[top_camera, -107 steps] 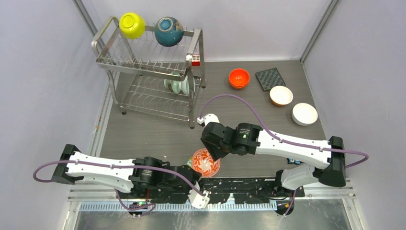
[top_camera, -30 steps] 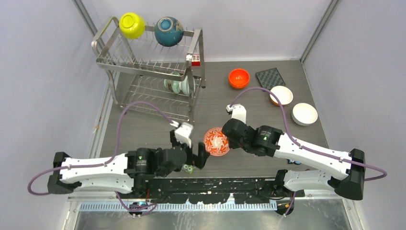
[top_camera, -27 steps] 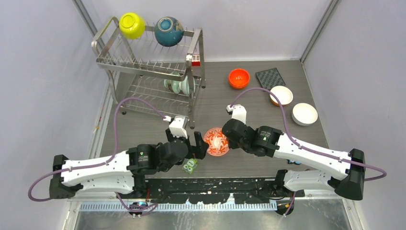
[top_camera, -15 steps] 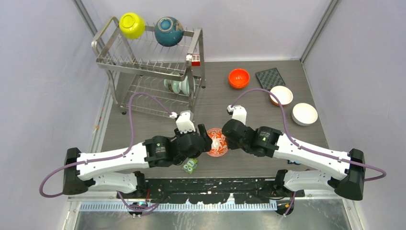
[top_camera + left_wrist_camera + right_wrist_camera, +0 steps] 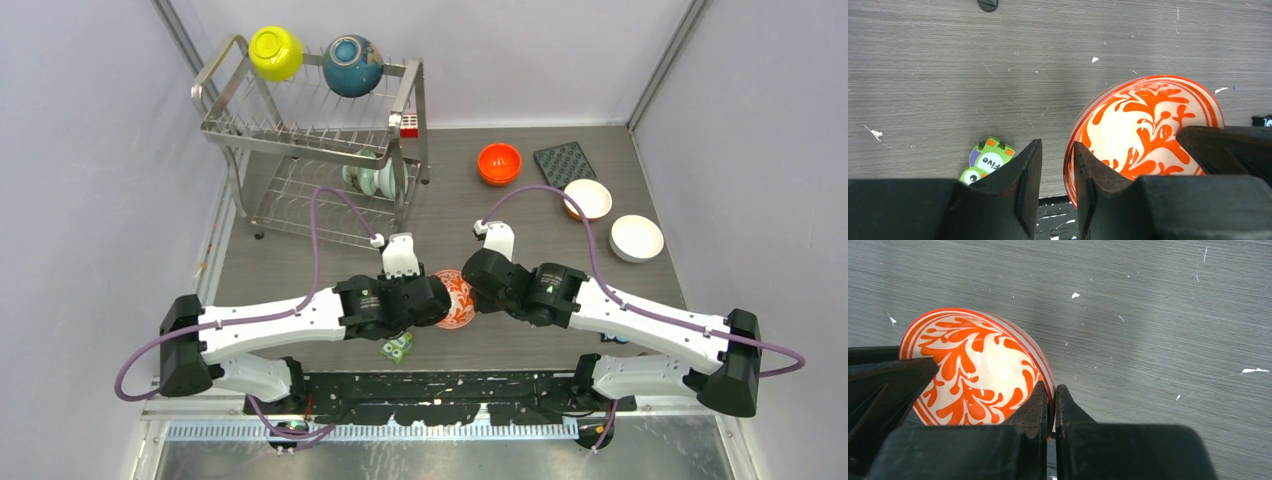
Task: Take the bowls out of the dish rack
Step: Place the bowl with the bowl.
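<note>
The right gripper (image 5: 1052,405) is pinching the rim of the white bowl with red flowers (image 5: 975,365), fingers tight on it. The left gripper (image 5: 1055,172) is straddling the opposite rim, fingers narrowly parted. Both wrists are flanking it over the table (image 5: 270,270), the left one close to the dish rack (image 5: 300,130)

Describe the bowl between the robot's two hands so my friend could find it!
Start at the table, near its front edge, where the left hand and right hand meet. The bowl is between them, its rim pinched by the right hand. It alone has orange-red leafy swirls on white.
</note>
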You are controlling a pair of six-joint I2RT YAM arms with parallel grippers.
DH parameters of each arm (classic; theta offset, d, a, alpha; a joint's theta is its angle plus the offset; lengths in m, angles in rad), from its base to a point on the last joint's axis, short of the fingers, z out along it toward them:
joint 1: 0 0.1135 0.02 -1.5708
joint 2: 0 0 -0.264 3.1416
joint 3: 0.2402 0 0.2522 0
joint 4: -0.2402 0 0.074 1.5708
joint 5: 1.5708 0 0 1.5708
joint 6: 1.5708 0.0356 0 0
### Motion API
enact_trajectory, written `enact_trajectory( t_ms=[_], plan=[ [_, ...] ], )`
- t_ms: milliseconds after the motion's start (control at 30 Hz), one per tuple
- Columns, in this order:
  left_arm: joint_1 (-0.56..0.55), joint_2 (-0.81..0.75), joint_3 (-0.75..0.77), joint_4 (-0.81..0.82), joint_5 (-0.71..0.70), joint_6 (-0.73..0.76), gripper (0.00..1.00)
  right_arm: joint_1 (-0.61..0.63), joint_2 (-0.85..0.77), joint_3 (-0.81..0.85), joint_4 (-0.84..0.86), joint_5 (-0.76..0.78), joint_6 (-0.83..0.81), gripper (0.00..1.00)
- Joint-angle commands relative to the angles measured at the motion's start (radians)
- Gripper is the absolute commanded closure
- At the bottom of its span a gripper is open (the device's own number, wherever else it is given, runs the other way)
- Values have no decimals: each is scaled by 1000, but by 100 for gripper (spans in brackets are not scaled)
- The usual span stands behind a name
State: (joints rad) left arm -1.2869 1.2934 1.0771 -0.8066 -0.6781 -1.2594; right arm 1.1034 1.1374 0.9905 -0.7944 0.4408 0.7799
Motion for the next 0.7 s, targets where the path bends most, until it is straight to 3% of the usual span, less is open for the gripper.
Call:
enact_trajectory(
  t_ms=[0, 67, 167, 533, 667],
  plan=[
    [18, 19, 41, -36, -17, -34, 68, 3, -7, 58, 43, 9, 38, 99],
    [20, 24, 39, -28, -12, -35, 63, 4, -2, 62, 41, 6, 38, 99],
    [23, 28, 30, -16, -1, -37, 65, 5, 4, 65, 43, 4, 38, 99],
    [24, 21, 15, 15, 23, -45, 99, 3, 17, 59, 45, -1, 42, 99],
    [24, 17, 11, 34, 35, -45, 100, 3, 14, 60, 44, 3, 47, 94]
  ],
)
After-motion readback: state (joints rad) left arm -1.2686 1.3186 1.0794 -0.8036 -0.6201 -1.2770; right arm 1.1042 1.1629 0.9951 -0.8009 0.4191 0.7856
